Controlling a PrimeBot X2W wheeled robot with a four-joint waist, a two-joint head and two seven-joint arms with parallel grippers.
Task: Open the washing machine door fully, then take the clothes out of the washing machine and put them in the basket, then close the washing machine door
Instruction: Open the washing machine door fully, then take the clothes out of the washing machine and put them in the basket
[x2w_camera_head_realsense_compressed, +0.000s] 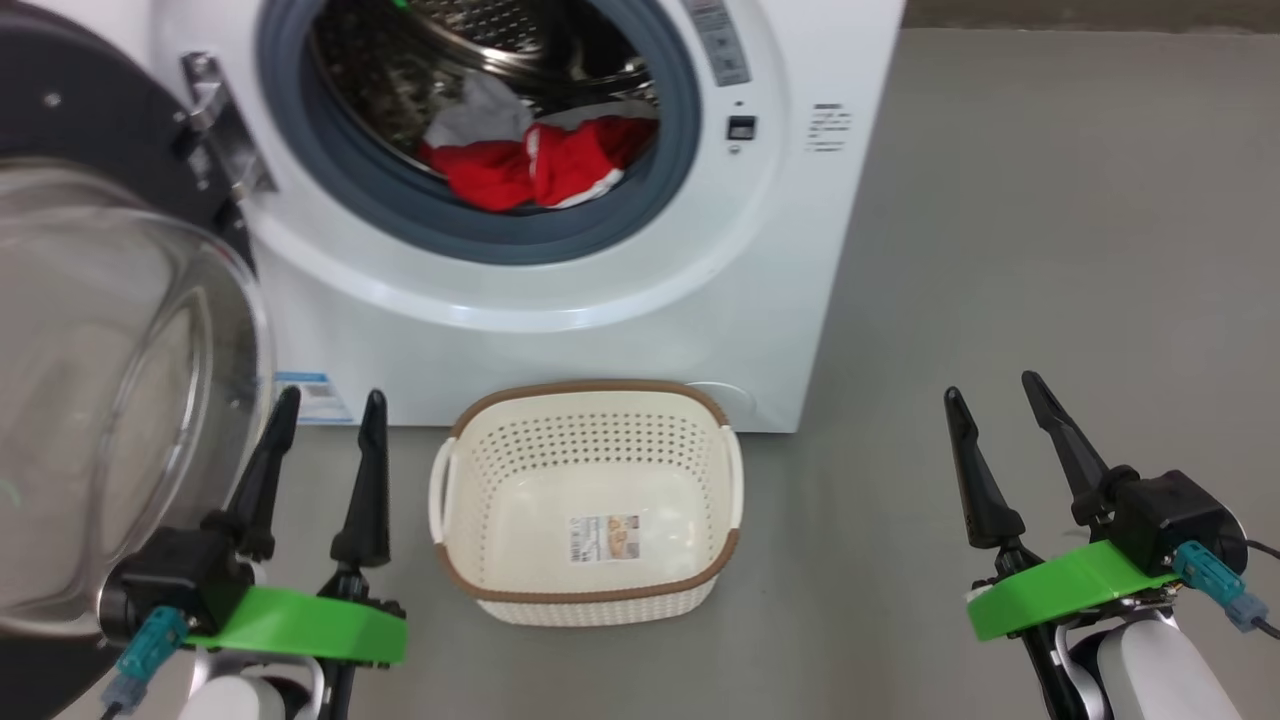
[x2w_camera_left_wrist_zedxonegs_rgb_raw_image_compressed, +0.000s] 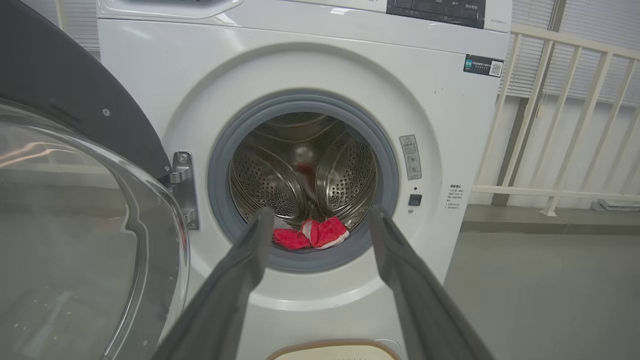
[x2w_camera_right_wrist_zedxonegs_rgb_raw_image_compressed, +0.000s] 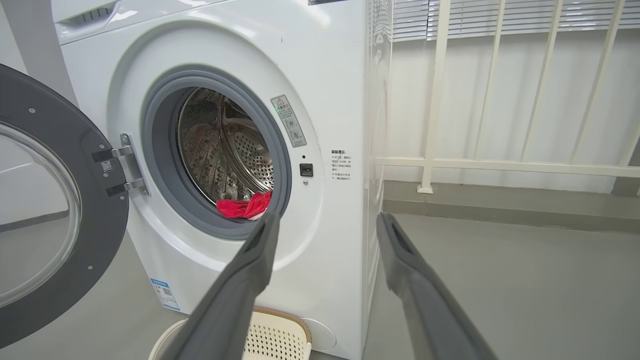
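The white washing machine (x2w_camera_head_realsense_compressed: 640, 330) stands ahead with its door (x2w_camera_head_realsense_compressed: 110, 150) swung wide to the left, glass bowl bulging toward me. Red and white clothes (x2w_camera_head_realsense_compressed: 540, 160) lie at the front bottom of the steel drum, also seen as clothes (x2w_camera_left_wrist_zedxonegs_rgb_raw_image_compressed: 311, 234) and clothes (x2w_camera_right_wrist_zedxonegs_rgb_raw_image_compressed: 245, 206). The cream basket (x2w_camera_head_realsense_compressed: 590, 600) sits on the floor just before the machine, with nothing but its paper label inside. My left gripper (x2w_camera_head_realsense_compressed: 330, 400) hovers open left of the basket, beside the door glass. My right gripper (x2w_camera_head_realsense_compressed: 990, 385) is open, well right of the basket, over bare floor.
Grey floor (x2w_camera_head_realsense_compressed: 1050, 250) spreads to the right of the machine. A cream railing (x2w_camera_left_wrist_zedxonegs_rgb_raw_image_compressed: 560, 125) and a white wall stand behind on the right. The open door (x2w_camera_left_wrist_zedxonegs_rgb_raw_image_compressed: 75, 225) fills the space close to my left arm.
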